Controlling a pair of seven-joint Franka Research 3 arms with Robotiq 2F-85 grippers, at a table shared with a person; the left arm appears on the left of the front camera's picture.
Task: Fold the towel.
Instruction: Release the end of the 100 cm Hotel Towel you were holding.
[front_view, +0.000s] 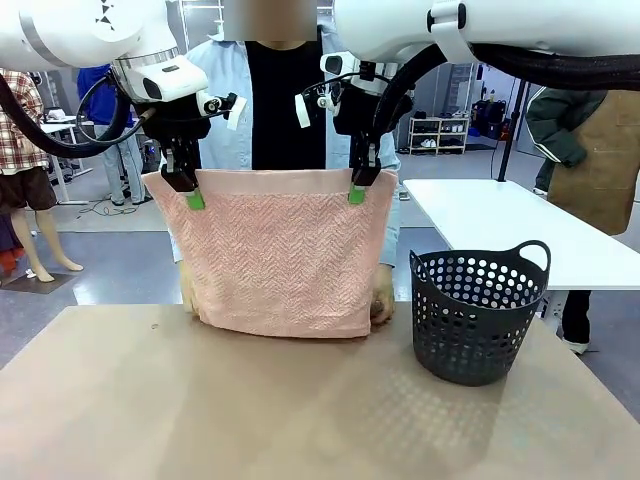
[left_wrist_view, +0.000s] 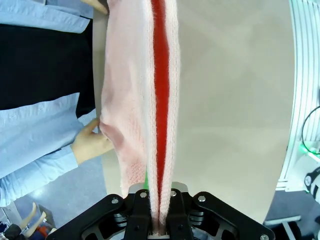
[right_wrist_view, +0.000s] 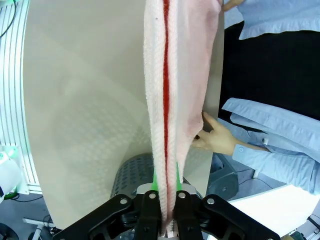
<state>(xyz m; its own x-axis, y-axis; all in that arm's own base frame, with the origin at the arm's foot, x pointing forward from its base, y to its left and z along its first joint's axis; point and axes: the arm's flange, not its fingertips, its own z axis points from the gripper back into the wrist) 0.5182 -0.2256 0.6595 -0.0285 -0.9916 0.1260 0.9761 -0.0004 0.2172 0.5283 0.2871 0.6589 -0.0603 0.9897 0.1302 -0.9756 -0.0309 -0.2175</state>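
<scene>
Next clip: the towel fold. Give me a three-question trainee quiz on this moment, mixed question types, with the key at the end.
1. True or false: the towel lies inside the basket.
2. Fill in: the person's hands touch the towel's ____ corners.
3. What holds the towel's top corners?
A) a clip on the basket rim
B) the left pincer and the right pincer
C) nothing; it is draped over the basket

Key: 1 false; 2 lower; 3 B
</scene>
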